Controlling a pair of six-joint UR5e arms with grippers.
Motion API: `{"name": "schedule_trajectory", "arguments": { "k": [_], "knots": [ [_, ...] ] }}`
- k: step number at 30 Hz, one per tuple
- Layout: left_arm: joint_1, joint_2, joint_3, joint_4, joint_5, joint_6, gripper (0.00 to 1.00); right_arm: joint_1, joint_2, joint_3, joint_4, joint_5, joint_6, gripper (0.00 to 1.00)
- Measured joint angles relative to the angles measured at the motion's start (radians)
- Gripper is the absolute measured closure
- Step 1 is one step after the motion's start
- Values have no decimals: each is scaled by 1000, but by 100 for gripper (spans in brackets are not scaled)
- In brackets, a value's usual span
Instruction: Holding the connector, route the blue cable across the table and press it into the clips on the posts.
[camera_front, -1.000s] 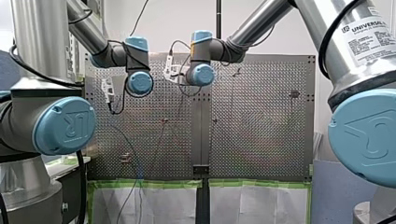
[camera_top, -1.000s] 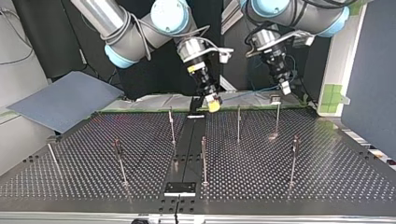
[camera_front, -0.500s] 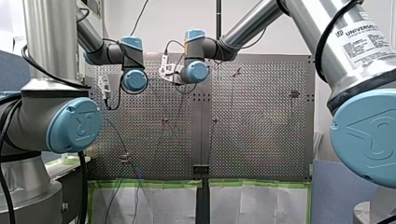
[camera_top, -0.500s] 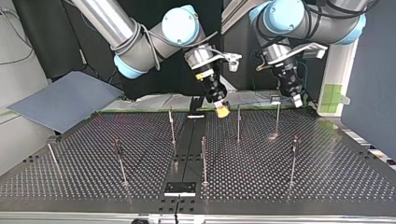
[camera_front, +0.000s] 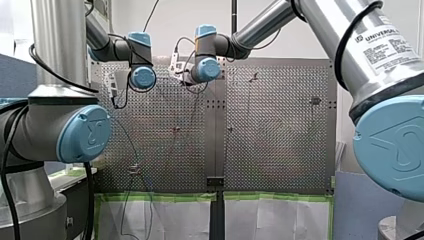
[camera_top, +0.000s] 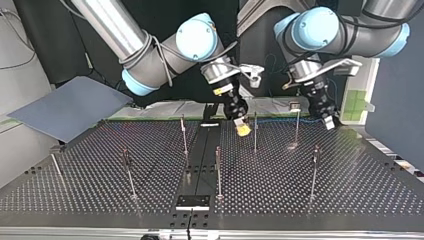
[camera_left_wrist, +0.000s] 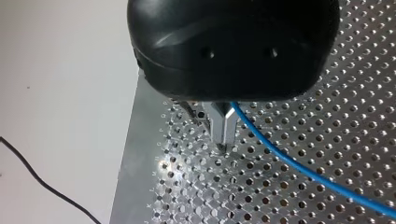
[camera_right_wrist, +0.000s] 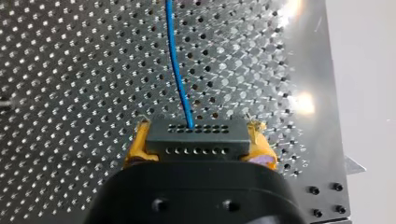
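Top view: upper centre, right gripper (camera_top: 242, 128) clamps the connector (camera_right_wrist: 195, 140); upper right, left gripper (camera_top: 327, 122) pinches the blue cable (camera_left_wrist: 289, 161), likely to tension it.

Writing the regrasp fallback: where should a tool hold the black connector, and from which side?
By its two short ends, coming from behind, opposite the face the blue cable leaves. The connector is a wide, flat block with the cable exiting mid-face, so an end grip stays clear of it. My right tool holds it that way.
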Motion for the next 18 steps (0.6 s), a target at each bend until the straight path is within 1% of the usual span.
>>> {"name": "schedule_trajectory", "arguments": {
  "k": [4,8,15,18],
  "knots": [
    [10,0,4,-2,20,-1,100,-2,14,-38,17,-16,16,100],
    [19,0,7,-3,31,-1,100,-3,27,-79,30,-32,35,100],
    [37,-2,28,-13,43,-1,100,-2,55,-139,50,-68,84,100],
    [43,-8,39,-16,59,-2,100,0,61,-162,62,-75,97,100]
  ]
}}
